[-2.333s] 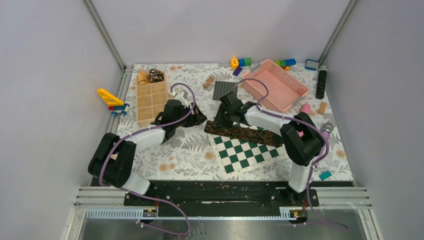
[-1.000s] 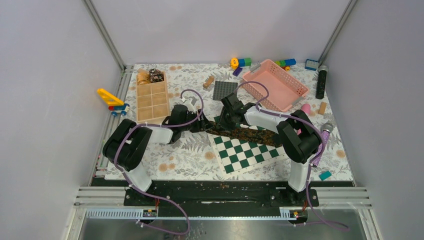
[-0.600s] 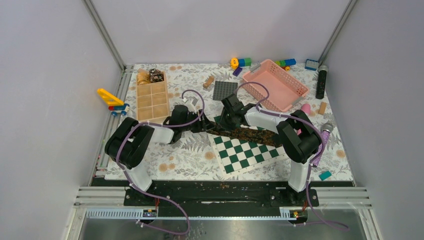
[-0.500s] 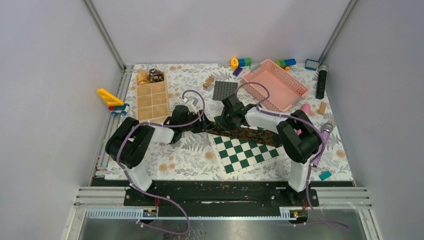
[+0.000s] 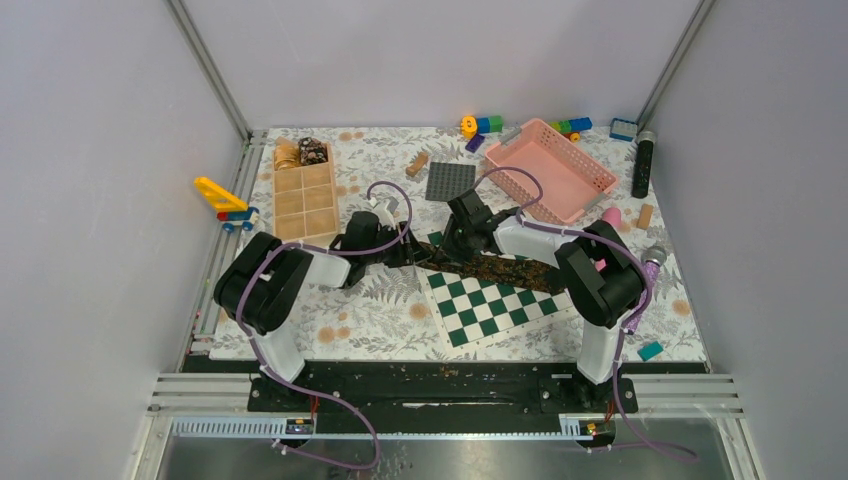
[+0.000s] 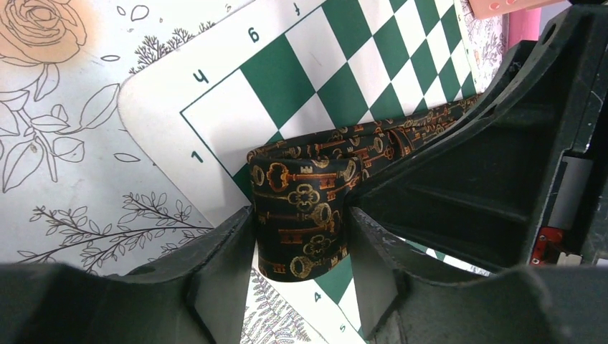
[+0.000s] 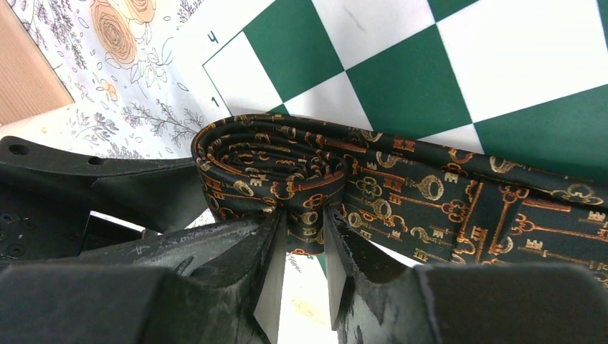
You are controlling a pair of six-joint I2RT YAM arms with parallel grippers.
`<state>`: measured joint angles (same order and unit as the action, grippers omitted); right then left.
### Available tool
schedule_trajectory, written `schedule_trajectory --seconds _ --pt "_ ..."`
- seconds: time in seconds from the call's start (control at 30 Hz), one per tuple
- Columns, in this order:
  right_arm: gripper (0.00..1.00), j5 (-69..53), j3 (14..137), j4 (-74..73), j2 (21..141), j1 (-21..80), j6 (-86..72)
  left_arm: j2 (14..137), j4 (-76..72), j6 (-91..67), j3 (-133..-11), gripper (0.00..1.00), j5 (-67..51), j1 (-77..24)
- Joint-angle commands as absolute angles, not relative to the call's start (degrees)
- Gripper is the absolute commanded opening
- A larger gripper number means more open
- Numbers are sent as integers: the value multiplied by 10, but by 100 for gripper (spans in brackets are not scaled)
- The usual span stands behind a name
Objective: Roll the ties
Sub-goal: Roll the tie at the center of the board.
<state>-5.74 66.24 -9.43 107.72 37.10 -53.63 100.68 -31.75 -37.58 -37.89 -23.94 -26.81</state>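
Rolling the dark key-patterned tie (image 5: 500, 268) from its left end, with both arms now on it. Swung in with the left fingers (image 5: 413, 252) from close by the cloth two seconds back, ending right against that end and facing the right fingers (image 5: 452, 247). Turned the end, flat and reaching further left then, into a small tight coil (image 6: 301, 215) at the corner of the chessboard (image 5: 495, 305). From the left wrist view: pressing in on both sides of the coil, holding it across its width. From the right wrist view: nearly together, pinching the coil's lower edge. Judging by that, only the first few turns made, and most of the cloth left flat, slanting right along the board's far edge toward the right arm. Parked already in the far compartments of the wooden tray (image 5: 305, 215): two finished coils, one golden (image 5: 287, 153), one dark (image 5: 314, 151). Close together on the flowered surface (image 5: 380, 310): a pink basket (image 5: 575, 190), a grey studded plate (image 5: 450, 181), toy bricks (image 5: 482, 124) and a black cylinder (image 5: 643, 165). Likely crowded only by working two sets of fingers so close together.
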Motion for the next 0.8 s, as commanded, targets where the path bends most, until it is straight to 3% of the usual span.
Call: schedule_trajectory --seconds 0.0,0.27,0.5,0.77 --pt "31 -40 644 -114 1075 364 -531 1017 -347 -378 -403 47 -258 -275" --pt "38 -48 634 -104 1035 361 -510 1016 -333 -377 -410 42 -251 -277" --pt "61 -19 611 -123 912 348 -456 978 -226 -352 -436 41 -206 -277" --pt "65 42 542 -167 774 329 -415 940 -53 -295 -506 40 -110 -281"
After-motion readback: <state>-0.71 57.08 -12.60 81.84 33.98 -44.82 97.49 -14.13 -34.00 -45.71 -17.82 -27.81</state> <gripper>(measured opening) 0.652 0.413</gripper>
